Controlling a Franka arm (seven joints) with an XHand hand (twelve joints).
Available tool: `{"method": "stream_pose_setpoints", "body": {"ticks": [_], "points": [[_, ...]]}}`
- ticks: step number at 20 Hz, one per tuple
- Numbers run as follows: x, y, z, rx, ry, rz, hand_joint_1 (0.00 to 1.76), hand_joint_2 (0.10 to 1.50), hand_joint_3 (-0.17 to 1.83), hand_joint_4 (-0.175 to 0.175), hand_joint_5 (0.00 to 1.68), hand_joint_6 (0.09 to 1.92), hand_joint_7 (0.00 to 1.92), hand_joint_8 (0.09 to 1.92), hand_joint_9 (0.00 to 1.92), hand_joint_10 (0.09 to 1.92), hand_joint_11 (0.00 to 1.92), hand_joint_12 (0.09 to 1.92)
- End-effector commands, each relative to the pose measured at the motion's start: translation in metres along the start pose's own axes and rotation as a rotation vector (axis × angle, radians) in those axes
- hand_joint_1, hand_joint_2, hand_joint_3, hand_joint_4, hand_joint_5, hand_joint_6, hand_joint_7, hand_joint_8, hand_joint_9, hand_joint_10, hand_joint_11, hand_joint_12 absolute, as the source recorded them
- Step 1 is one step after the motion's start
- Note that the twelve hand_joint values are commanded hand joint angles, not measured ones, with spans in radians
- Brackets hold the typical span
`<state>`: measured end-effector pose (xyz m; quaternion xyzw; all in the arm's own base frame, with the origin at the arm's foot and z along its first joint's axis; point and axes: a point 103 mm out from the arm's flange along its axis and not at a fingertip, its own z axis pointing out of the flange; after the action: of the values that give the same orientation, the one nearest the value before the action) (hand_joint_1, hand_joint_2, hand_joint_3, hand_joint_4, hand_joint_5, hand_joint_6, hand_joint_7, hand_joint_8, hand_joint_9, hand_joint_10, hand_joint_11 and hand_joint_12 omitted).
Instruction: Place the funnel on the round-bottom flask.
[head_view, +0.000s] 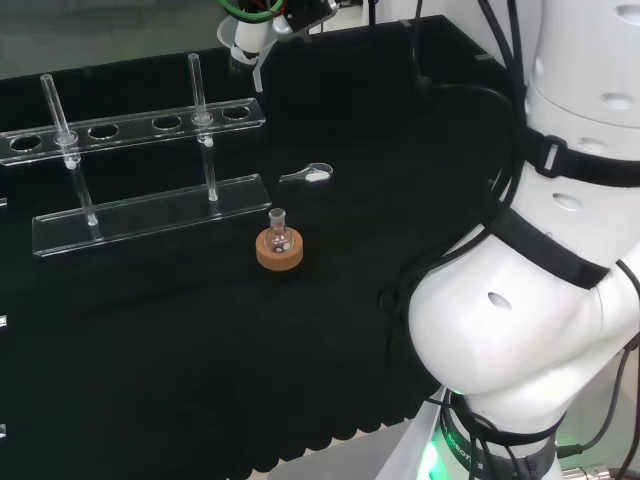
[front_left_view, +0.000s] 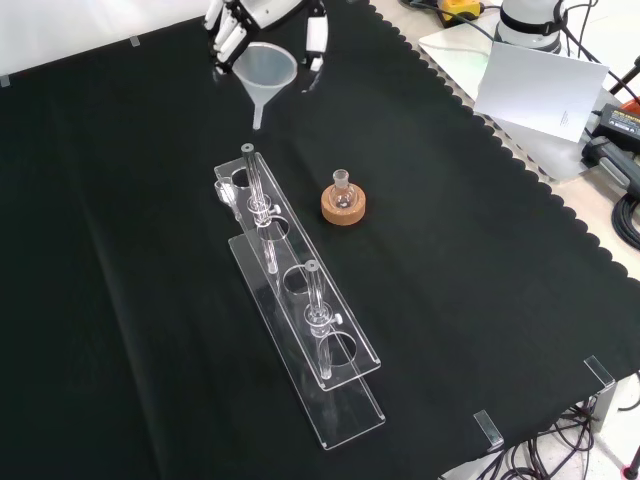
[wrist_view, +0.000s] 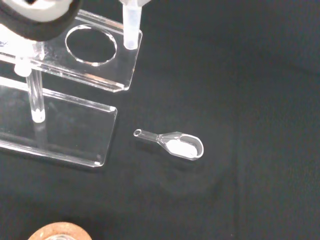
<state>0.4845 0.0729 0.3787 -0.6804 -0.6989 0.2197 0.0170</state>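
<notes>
Front view, nearest the camera: clear rack (front_left_view: 300, 330) running lengthwise away from the viewer, two thin glass tubes (front_left_view: 315, 300) standing upright in it. The other holes in its top plate look empty.

Just past the rack's far end, to the right: small round flask (front_left_view: 344, 190) sitting upright on a cork ring (front_left_view: 343, 207), neck pointing straight up, mouth open. Can't tell if anything is inside it. In the head view the same flask (head_view: 279, 232) on its ring (head_view: 279, 251) is mid-cloth, in front of the rack (head_view: 140, 170).

Small clear scoop (head_view: 312, 174) lies flat on the black cloth (front_left_view: 480, 300), near the flask and apart from it. Wrist view shows the scoop (wrist_view: 172, 143) with a bit of white material in its bowl, handle pointing toward the rack base (wrist_view: 55, 130). Edge of the cork ring (wrist_view: 57, 232) also in that view.

Farthest back, top of the front view: funnel (front_left_view: 265, 75) held in the air by the hand (front_left_view: 235, 25), above the cloth beyond the rack's far end, well apart from the flask. Long axis vertical, wide mouth up, spout straight down. Fingers (front_left_view: 316, 40) curl round the funnel's rim on both sides. Head view: hand (head_view: 245, 35) at top edge, funnel spout (head_view: 258, 72) hanging down. Wrist view: spout (wrist_view: 131, 25) close to the camera, over the rack's top plate.
</notes>
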Motion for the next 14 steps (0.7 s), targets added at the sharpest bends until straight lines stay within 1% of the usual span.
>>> {"method": "stream_pose_setpoints", "body": {"ticks": [1,7,9,14], "points": [[-0.006,-0.044,0.008,0.013,-0.004,0.05,0.82,0.71,0.53,-0.012,0.63,0.74,0.66,0.75,0.97,0.52,0.63,1.21],[-0.006,-0.07,0.024,0.035,0.006,0.066,0.82,0.71,0.53,-0.01,0.64,0.75,0.67,0.75,0.98,0.52,0.63,1.21],[-0.003,-0.077,0.032,0.041,0.0,0.065,0.82,0.71,0.53,-0.011,0.64,0.75,0.67,0.75,0.98,0.52,0.64,1.21],[0.003,-0.087,0.051,0.059,0.022,0.059,0.82,0.71,0.53,-0.011,0.65,0.75,0.67,0.75,0.98,0.51,0.64,1.2]]}}
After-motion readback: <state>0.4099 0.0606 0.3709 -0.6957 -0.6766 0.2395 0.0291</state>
